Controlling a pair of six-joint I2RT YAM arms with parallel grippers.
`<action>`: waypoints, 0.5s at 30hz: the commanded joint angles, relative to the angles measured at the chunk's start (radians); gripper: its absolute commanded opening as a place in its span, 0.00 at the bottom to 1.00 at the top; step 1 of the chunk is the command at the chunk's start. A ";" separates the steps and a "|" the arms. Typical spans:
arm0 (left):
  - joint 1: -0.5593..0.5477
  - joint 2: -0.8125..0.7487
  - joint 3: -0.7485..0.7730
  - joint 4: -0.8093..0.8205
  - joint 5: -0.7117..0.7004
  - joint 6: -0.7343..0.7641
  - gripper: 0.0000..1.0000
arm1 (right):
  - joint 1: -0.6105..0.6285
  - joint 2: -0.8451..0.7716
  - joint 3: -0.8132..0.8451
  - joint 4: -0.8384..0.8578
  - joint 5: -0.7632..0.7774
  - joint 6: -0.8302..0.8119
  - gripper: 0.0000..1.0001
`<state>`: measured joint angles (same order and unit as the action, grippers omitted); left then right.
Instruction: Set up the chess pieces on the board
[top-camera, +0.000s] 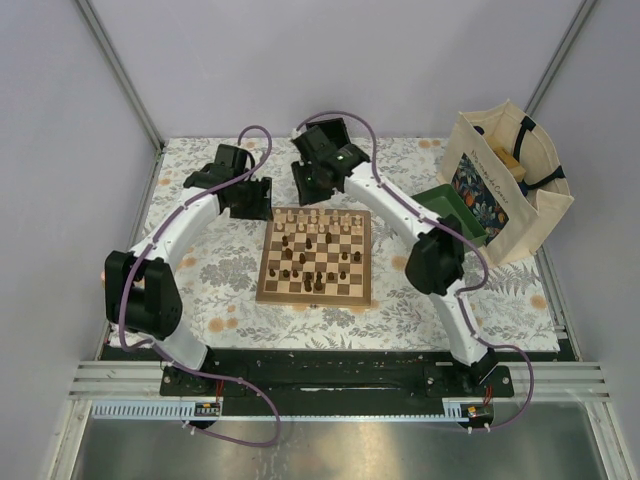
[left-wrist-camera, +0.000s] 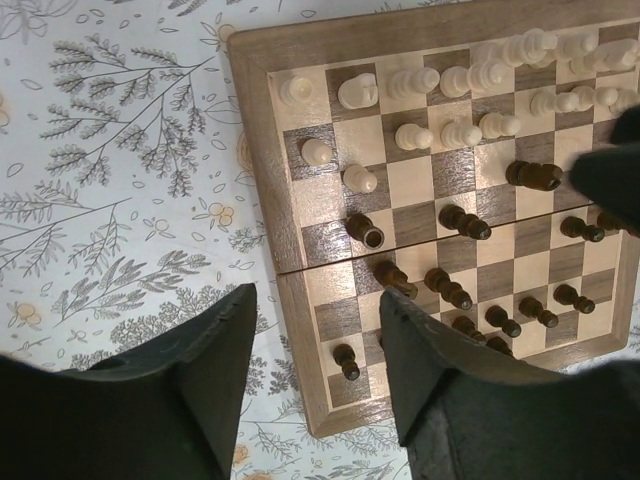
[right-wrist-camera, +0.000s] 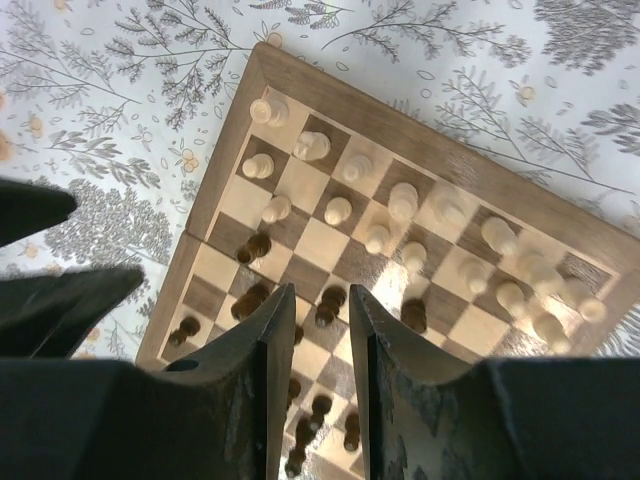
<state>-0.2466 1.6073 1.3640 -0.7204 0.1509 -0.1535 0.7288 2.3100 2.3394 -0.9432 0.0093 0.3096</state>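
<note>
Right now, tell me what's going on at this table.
This is a chess setup in progress and unfinished. The board lies mid-table, the pale pieces gathered in its far rows and the dark pieces scattered across the middle and near squares. The left gripper hangs open and empty over the board's left edge. The right gripper hovers by the pale pieces, fingers narrowly apart, holding nothing that I can see.
</note>
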 joint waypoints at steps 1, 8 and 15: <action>-0.006 0.034 0.036 0.044 0.062 -0.009 0.51 | -0.020 -0.182 -0.119 0.070 0.004 -0.017 0.37; -0.040 0.126 0.095 0.036 0.064 -0.031 0.44 | -0.042 -0.365 -0.372 0.191 -0.006 0.014 0.37; -0.088 0.215 0.176 0.029 0.052 -0.035 0.47 | -0.071 -0.471 -0.563 0.262 -0.048 0.051 0.37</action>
<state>-0.3115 1.7969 1.4719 -0.7116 0.1909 -0.1776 0.6788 1.9160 1.8393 -0.7620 -0.0105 0.3325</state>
